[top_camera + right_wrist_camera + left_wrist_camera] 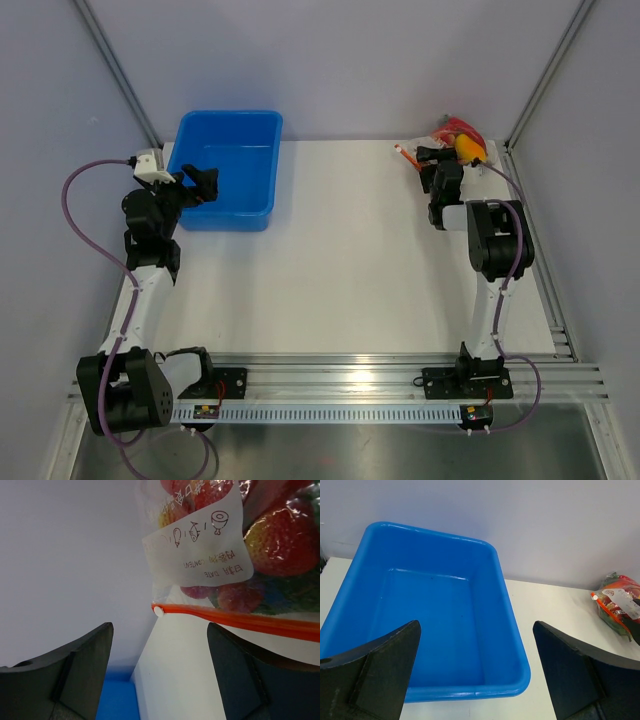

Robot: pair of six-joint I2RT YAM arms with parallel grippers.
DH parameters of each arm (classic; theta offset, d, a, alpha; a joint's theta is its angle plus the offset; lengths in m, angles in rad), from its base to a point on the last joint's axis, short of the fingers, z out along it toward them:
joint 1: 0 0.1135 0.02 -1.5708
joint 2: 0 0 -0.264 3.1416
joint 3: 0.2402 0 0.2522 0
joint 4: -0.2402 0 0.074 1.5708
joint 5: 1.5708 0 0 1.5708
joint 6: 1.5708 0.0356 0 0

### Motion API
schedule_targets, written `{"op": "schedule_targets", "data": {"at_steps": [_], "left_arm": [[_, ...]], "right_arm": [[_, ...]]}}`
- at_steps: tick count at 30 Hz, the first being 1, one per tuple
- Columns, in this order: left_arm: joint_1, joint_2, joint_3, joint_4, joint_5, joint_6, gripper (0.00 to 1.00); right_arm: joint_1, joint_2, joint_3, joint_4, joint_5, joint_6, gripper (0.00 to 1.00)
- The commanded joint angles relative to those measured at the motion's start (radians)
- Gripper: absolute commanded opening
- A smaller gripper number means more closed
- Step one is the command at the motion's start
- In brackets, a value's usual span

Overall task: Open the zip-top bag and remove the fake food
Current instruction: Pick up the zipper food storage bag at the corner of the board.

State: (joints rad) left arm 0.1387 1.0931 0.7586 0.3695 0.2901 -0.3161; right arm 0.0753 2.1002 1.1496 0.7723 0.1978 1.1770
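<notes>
The zip-top bag lies in the far right corner of the table, crinkly and clear, with its orange-red zip strip shut and a white slider tab at the strip's end. Its white label faces my right wrist camera. The fake food shows through the plastic as red, yellow and green pieces. My right gripper is open and empty, and its jaws stand just short of the zip strip. My left gripper is open and empty over the blue tub's near left part. The bag also shows in the left wrist view.
An empty blue plastic tub stands at the back left and fills the left wrist view. Grey walls close off the back and both sides. The white table top lies between the two arms.
</notes>
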Motion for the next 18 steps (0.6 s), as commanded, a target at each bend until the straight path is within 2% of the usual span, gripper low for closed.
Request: {"op": "schedule_targets", "data": {"at_steps": [1,5,9,15,18], "left_arm": [[0.001,0.002,0.008,0.068,-0.009,-0.006,0.99],[0.001,0.005,0.011,0.066,-0.011,-0.008,0.99],[0.001,0.005,0.013,0.062,-0.009,-0.006,0.99],[0.001,0.011,0.013,0.059,-0.005,-0.012,0.99],[0.002,0.013,0.018,0.052,-0.003,-0.012,0.99]], "right_arm": [[0.021,0.062,0.082,0.012,0.052,0.053,0.83],[0.035,0.092,0.076,0.007,0.071,0.145,0.82],[0.055,0.087,0.044,0.055,0.087,0.161,0.82],[0.086,0.075,0.055,-0.031,0.152,0.191,0.81],[0.086,0.089,0.058,-0.053,0.192,0.236,0.76]]}}
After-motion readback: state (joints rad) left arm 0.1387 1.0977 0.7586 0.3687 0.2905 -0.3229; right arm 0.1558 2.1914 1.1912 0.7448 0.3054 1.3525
